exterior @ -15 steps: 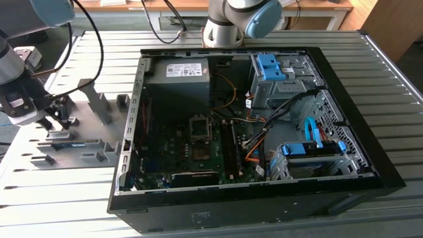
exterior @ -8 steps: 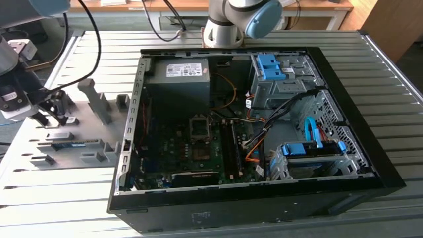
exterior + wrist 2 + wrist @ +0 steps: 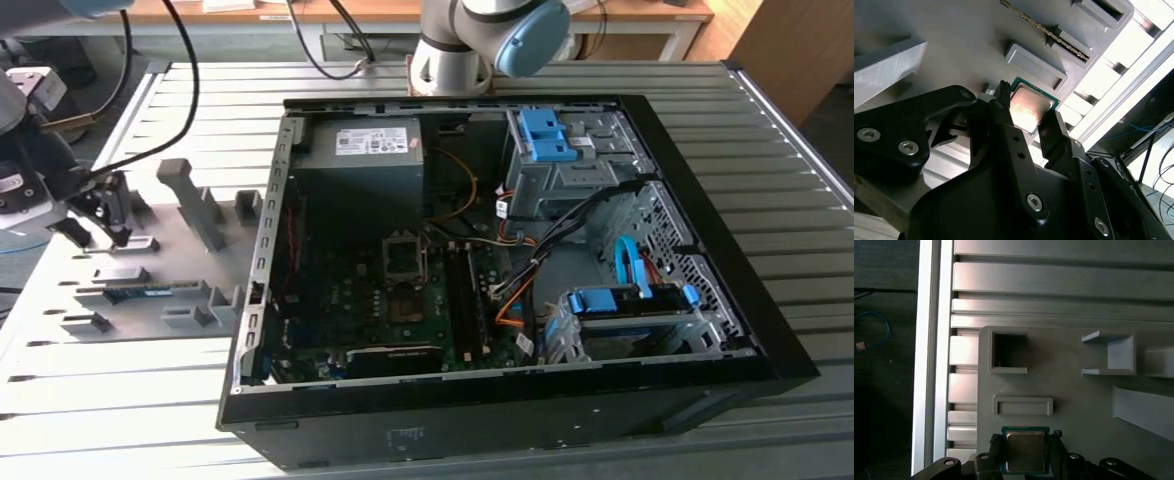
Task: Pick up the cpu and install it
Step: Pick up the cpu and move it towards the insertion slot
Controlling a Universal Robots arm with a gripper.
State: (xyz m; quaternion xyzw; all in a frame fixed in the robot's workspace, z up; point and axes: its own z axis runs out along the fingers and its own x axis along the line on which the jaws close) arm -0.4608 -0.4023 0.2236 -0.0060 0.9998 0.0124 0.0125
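Silver-grey lid facing up, the cpu (image 3: pixel 1025 452) sits right between the black fingers (image 3: pixel 994 454) of the gripper (image 3: pixel 104 232), out over the grey fixture plate (image 3: pixel 1079 405) at the exterior view's left and well apart from the open computer case (image 3: pixel 641 130). In both wrist views the fingers press against two opposite green edges, so it looks clamped on the chip. Whether the chip rests on the plate or hangs just clear of it, I cannot tell. The gripper's own body cuts off its nearest edge in the first wrist view, and in the second wrist view one finger covers a corner. It lies flat and is so nearly square that no long axis stands out. Its sides run parallel to the low rectangular block (image 3: pixel 1023 405) just beside it. Past that block a memory stick (image 3: pixel 1054 34) stands on edge, gold contacts showing. Inside the case, the grey socket frame (image 3: pixel 404 255) stands open on the motherboard (image 3: pixel 374 310), its inside too dark to read.
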